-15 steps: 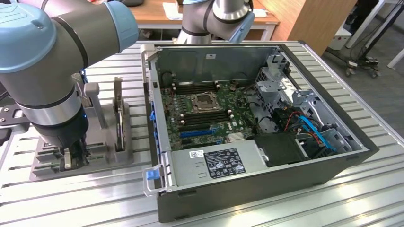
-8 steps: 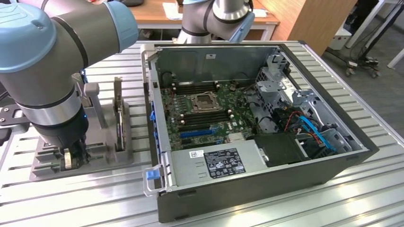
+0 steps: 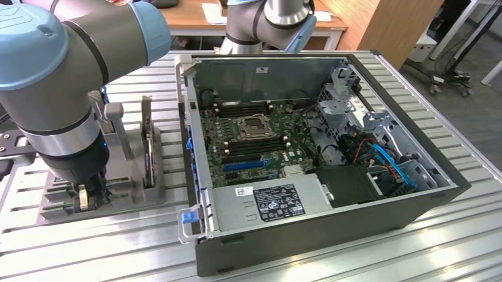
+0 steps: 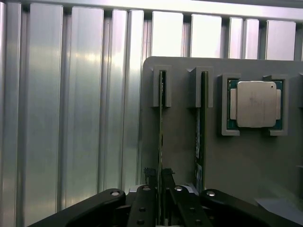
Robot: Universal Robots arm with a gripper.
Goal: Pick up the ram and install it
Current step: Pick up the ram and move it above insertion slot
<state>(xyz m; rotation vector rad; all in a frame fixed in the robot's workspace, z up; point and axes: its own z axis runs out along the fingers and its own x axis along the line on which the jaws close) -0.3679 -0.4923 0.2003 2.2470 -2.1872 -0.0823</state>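
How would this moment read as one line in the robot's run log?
step: pick-up | tool: shut on ram | ram: on edge in grey holder slot | processor: same holder | computer case: open

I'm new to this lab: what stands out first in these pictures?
The open computer case, motherboard exposed, takes up the exterior view's centre and right. At that view's left, the arm's gripper reaches down into a grey holder and is closed on the ram, which stands on edge in a slot. A silver processor sits in the same holder.
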